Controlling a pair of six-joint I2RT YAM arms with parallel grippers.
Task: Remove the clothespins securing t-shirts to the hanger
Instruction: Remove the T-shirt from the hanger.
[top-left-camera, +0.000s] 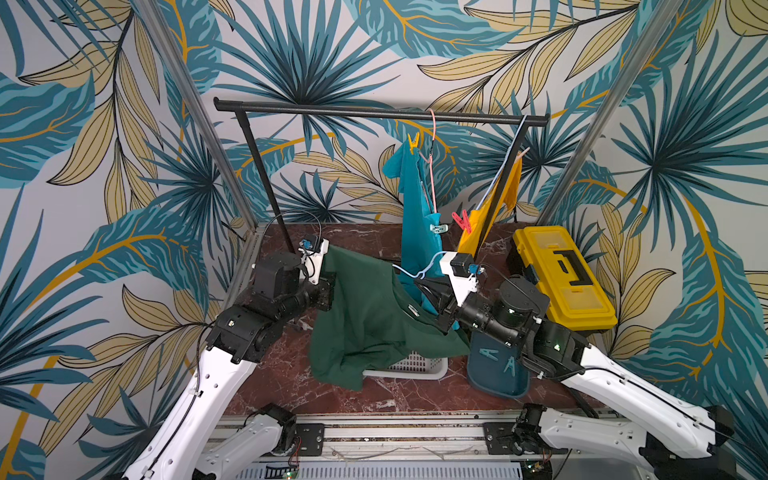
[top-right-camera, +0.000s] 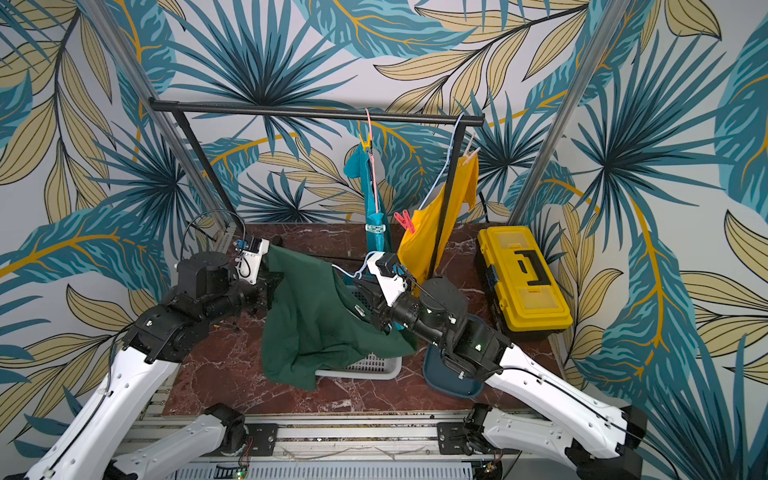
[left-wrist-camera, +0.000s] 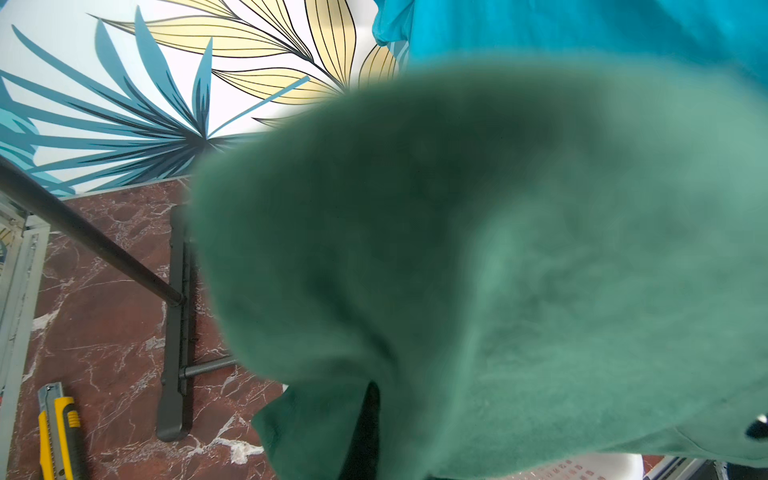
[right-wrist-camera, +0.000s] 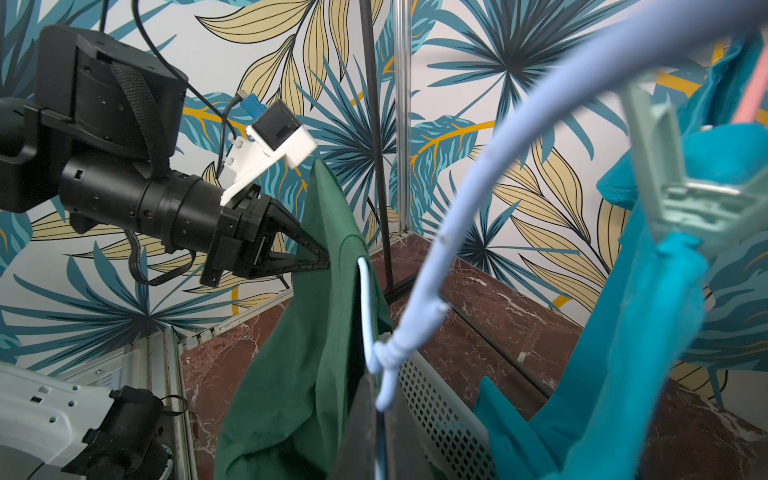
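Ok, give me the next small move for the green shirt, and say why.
Probably draw the left gripper away from the right gripper, sliding the dark green t-shirt off the light blue hanger. The left gripper is shut on its cloth, the right seems to hold the hanger, and no clothespin shows on it.

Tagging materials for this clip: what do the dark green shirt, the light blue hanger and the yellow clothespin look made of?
The dark green shirt: soft matte knit cloth; it drapes in folds. The light blue hanger: likely coated wire; thin, smooth, twisted at the neck. The yellow clothespin: probably plastic, uniform bright colour; too small for finish.
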